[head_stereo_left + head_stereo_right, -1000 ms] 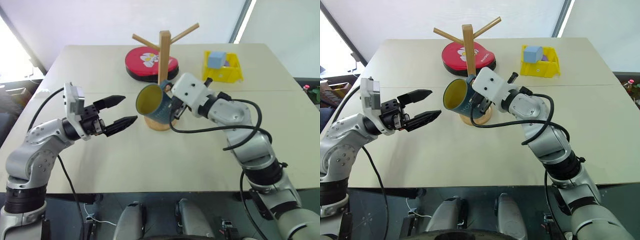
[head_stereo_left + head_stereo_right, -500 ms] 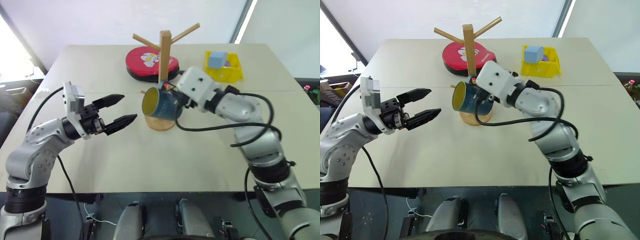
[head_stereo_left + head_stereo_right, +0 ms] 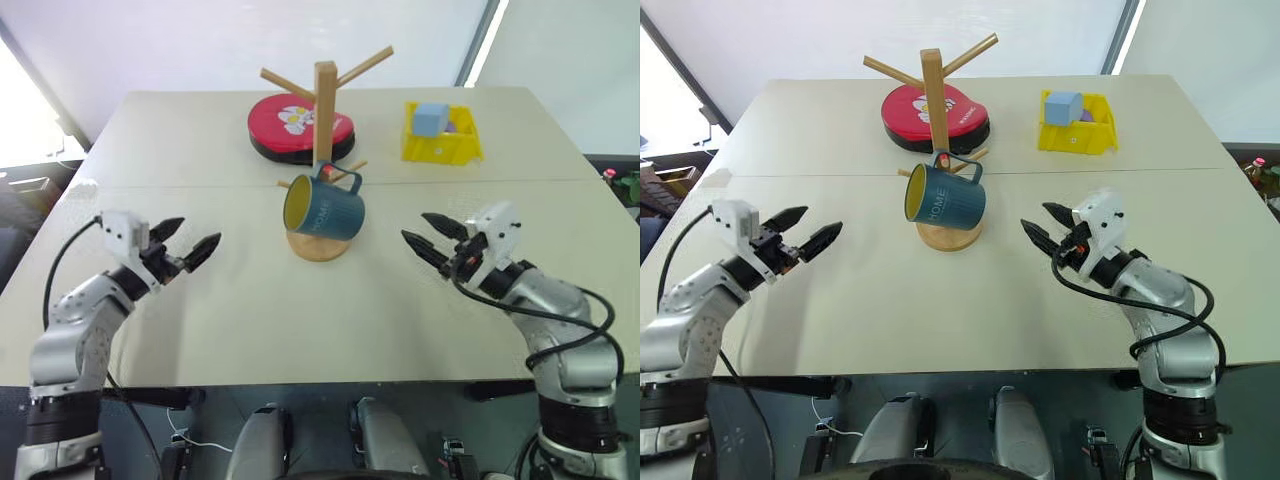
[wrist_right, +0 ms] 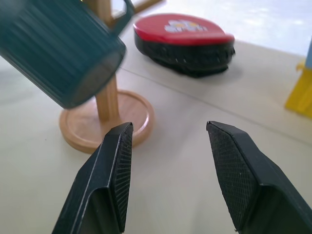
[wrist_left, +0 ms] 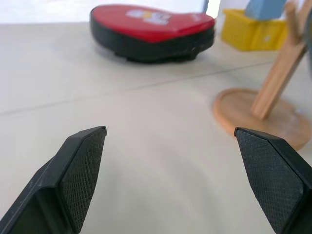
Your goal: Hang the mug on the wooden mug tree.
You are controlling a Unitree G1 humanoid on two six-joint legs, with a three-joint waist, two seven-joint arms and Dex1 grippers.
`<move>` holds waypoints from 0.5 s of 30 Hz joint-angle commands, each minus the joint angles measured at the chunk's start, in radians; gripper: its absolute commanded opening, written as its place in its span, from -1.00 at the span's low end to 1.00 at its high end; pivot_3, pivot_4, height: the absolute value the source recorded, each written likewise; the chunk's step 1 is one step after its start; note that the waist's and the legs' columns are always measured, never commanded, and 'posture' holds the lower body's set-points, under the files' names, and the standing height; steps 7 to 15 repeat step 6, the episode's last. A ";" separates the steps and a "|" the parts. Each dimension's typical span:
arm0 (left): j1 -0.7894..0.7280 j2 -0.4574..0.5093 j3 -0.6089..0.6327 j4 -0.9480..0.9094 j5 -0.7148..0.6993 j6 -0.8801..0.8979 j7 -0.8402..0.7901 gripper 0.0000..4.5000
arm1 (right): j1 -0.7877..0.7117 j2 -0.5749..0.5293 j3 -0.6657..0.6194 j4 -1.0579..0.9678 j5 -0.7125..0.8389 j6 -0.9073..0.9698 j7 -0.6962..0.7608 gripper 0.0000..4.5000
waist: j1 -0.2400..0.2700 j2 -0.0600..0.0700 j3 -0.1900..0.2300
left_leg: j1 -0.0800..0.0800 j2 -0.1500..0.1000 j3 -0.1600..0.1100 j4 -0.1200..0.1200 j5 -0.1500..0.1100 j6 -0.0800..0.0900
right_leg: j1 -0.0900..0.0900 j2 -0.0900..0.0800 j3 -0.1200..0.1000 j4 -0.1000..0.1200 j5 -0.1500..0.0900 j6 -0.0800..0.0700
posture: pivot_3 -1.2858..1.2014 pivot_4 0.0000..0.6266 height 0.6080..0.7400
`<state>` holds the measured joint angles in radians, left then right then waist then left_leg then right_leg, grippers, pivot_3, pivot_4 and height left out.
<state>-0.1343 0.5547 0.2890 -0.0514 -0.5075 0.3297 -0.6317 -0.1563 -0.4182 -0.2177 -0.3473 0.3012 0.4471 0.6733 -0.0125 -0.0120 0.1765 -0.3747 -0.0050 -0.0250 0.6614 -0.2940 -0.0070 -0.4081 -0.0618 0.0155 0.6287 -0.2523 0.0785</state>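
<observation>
**Mug on the tree, both arms clear**

Pale beige table (image 3: pixel 250 310); light wooden mug tree (image 3: pixel 325 95) holds the dark teal, yellow-lined ceramic mug (image 3: pixel 322 208) tilted on a low peg. Left gripper (image 3: pixel 186 246) and right gripper (image 3: pixel 420 236) gape empty. The right wrist view reveals the mug's underside.

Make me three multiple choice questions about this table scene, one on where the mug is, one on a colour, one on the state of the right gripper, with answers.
1. Where is the mug?
A. Lying on the table
B. Hanging by its handle from a low peg of the wooden mug tree
C. Inside the yellow bin

2. What colour is the mug's inside?
A. Yellow
B. White
C. Red

3. What state is the right gripper in?
A. Shut on the mug
B. Shut on nothing
C. Open, holding nothing

Answers: 1 B, its handle loops over a low peg and its body hangs above the round base. 2 A, the rim facing the camera shows yellow. 3 C, its fingers stand apart, to the right of the mug and clear of it.
</observation>
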 commanded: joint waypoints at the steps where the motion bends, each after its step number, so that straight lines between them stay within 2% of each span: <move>1: 0.041 -0.039 0.012 0.007 0.042 -0.060 0.041 1.00 | 0.010 0.039 -0.012 0.091 -0.004 -0.132 -0.034 0.09 | 0.000 0.000 0.000 | 0.000 0.000 0.000 0.000 0.000 0.000 | 0.000 0.000 0.000 0.000 0.000 0.000 | 0.03 -0.52 0.92; 6: 0.082 -0.069 0.021 -0.021 0.046 -0.071 0.050 1.00 | -0.004 0.055 0.005 0.198 -0.006 -0.217 -0.045 0.09 | 0.000 0.000 0.000 | -0.001 0.000 0.000 0.000 0.000 0.000 | -0.001 -0.001 0.000 0.000 0.000 0.000 | 0.03 -0.52 0.92; 15: 0.082 -0.069 0.021 -0.021 0.046 -0.071 0.050 1.00 | -0.004 0.055 0.005 0.198 -0.006 -0.217 -0.045 0.09 | 0.000 0.000 0.000 | -0.001 0.000 0.000 0.000 0.000 0.000 | -0.001 -0.001 0.000 0.000 0.000 0.000 | 0.03 -0.52 0.92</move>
